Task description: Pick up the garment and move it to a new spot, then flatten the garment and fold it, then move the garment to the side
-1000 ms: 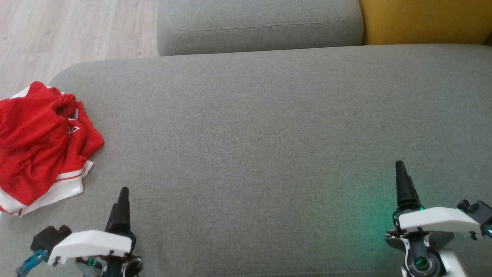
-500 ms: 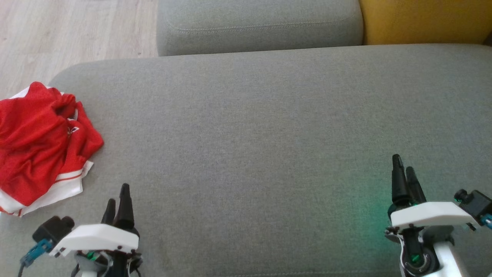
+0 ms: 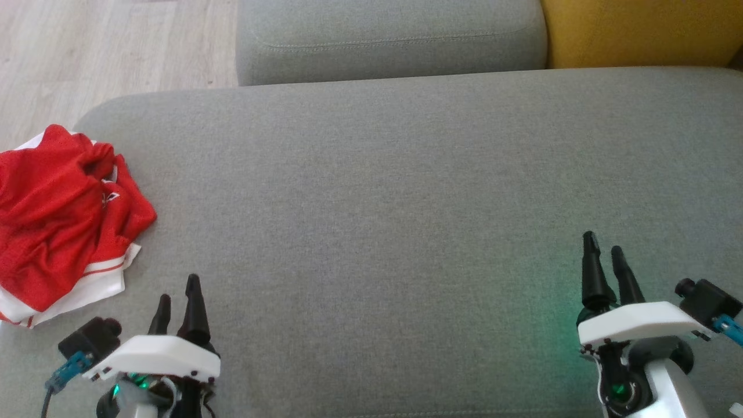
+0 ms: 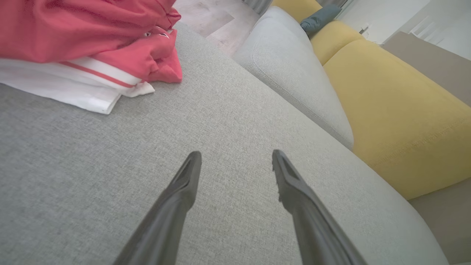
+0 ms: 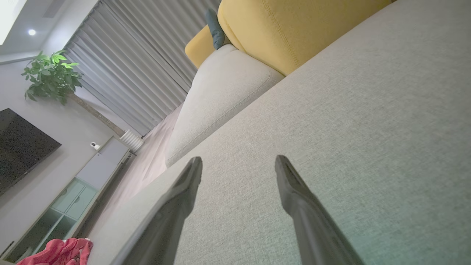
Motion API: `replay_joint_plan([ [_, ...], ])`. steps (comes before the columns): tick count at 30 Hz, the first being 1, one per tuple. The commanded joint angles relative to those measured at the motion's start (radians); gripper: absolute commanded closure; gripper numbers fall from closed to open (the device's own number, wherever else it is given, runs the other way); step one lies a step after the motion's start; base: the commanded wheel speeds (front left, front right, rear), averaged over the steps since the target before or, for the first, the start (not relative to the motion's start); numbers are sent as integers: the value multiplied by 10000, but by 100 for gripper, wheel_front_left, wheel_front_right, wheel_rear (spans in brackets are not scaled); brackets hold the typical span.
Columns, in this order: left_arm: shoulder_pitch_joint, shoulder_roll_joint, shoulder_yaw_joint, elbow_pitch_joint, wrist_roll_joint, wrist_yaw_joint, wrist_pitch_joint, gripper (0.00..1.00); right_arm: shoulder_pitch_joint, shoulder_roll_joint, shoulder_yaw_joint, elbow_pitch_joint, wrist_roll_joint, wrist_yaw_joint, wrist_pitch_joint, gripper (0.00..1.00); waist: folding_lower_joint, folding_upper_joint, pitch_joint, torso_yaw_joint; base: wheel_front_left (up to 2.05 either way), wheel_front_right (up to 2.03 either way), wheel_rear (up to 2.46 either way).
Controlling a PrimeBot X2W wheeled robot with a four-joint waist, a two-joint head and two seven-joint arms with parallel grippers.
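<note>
Crumpled red mesh garment with white trim and a thin red stripe [image 3: 64, 220] lies in a loose heap at the far left end of a broad grey fabric sofa seat [image 3: 377, 191], partly hanging over its left edge. In the head view, the left gripper [image 3: 178, 289] sits at the lower left above the seat, just beside the garment's white hem but not touching it. Its two long dark fingers are spread apart with nothing between them. The right gripper [image 3: 602, 242] is at the lower right, well apart from the garment, with its fingers also spread and holding nothing. A faint green glow falls on the fabric next to it. The left wrist view shows the garment's red folds and white edge ahead of the parted fingers and off to the left, with bare grey seat between them. Beyond the seat lie a second grey upholstered cushion [image 3: 389, 40] and, to its right, a mustard-yellow cushion [image 3: 638, 32]. Pale wooden flooring [image 3: 104, 52] shows at the upper left. The right wrist view takes in grey pleated curtains [image 5: 140, 62], a leafy green plant [image 5: 51, 77] and a dark screen on the wall [image 5: 22, 147].
</note>
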State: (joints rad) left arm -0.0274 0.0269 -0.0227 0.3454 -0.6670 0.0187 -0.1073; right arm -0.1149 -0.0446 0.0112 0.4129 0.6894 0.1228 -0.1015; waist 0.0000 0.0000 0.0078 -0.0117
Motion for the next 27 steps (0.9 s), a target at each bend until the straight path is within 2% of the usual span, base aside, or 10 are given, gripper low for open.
replay_joint_plan([
  [1,-575,163,116,-355,364,79,-139,0,-535,-34,79,-269,-339,49,-184,0,0,0,-14,6,0,0,0],
  [16,-602,191,-17,-642,2196,419,-549,0,-648,-32,299,-183,-2126,57,-598,0,0,0,-32,-57,0,0,0],
  [27,-716,246,-183,-1006,3783,766,-899,0,-736,-40,306,-740,-3613,65,-951,0,0,0,4,-100,0,0,0],
])
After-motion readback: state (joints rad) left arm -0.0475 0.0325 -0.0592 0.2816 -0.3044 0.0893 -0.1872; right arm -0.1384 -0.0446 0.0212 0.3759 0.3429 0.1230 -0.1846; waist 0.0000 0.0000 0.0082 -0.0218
